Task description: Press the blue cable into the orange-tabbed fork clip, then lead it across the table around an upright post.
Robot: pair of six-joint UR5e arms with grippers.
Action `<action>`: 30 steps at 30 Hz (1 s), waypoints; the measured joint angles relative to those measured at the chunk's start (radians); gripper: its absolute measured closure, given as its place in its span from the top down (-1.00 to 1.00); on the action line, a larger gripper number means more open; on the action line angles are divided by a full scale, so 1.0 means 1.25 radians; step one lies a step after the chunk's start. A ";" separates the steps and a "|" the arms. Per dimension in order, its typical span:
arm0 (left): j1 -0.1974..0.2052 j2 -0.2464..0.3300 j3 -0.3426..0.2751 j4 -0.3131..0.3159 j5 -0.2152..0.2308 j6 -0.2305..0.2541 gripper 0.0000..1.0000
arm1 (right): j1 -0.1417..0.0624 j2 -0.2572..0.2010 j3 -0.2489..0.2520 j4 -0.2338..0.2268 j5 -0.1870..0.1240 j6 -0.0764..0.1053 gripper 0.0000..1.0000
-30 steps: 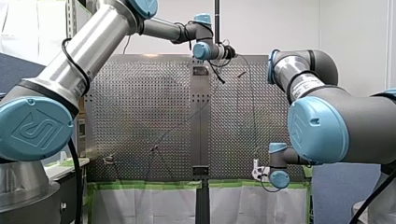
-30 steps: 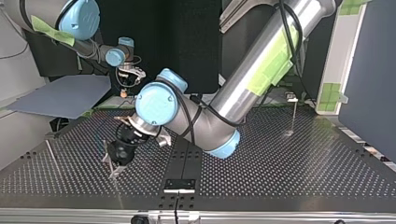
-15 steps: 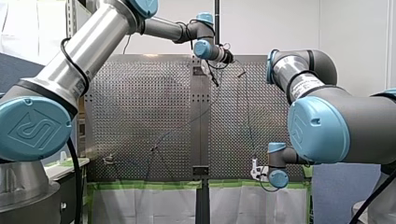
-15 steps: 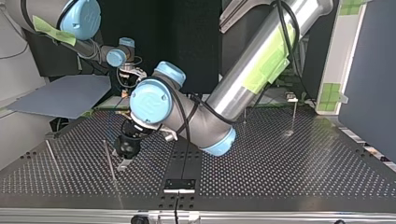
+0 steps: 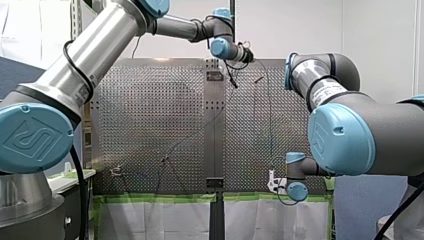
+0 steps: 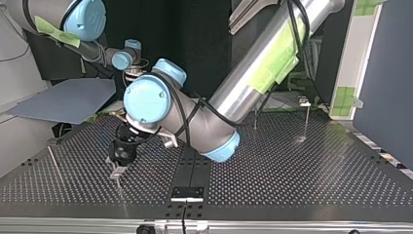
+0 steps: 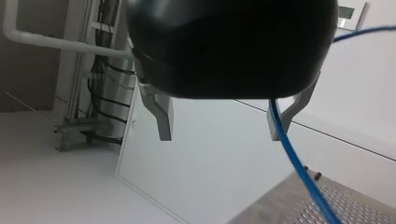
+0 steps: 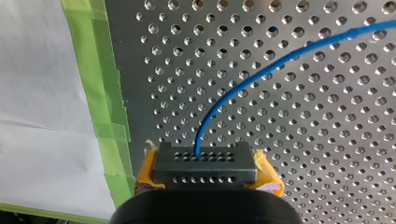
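Shifted leftward in the top view, my left end effector (image 6: 117, 167) is held high over the worktop (image 6: 292, 180), its fingers (image 7: 163, 122) released with the cable (image 7: 299, 169) lying against one. My right end effector (image 8: 204, 158), near the green tape (image 8: 109, 107) along the worktop's edge, is clenched, grasping the cable

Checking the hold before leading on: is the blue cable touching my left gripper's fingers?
Touching: the left wrist view shows the thin blue cable lying against one metal finger of my left gripper; the other stands clear.
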 joint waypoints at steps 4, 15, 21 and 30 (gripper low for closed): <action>-0.008 -0.004 0.007 0.002 -0.004 -0.016 1.00 | 0.001 0.000 0.000 0.000 0.001 0.000 -1.00; -0.021 -0.063 0.065 -0.013 -0.005 -0.041 1.00 | 0.003 0.000 0.000 -0.001 0.001 0.000 -1.00; -0.022 -0.078 0.081 -0.011 -0.010 -0.049 1.00 | 0.004 0.000 0.000 -0.002 0.001 0.000 -1.00; -0.009 -0.079 0.091 0.005 -0.045 -0.051 1.00 | 0.008 0.000 0.000 -0.002 0.001 0.000 -1.00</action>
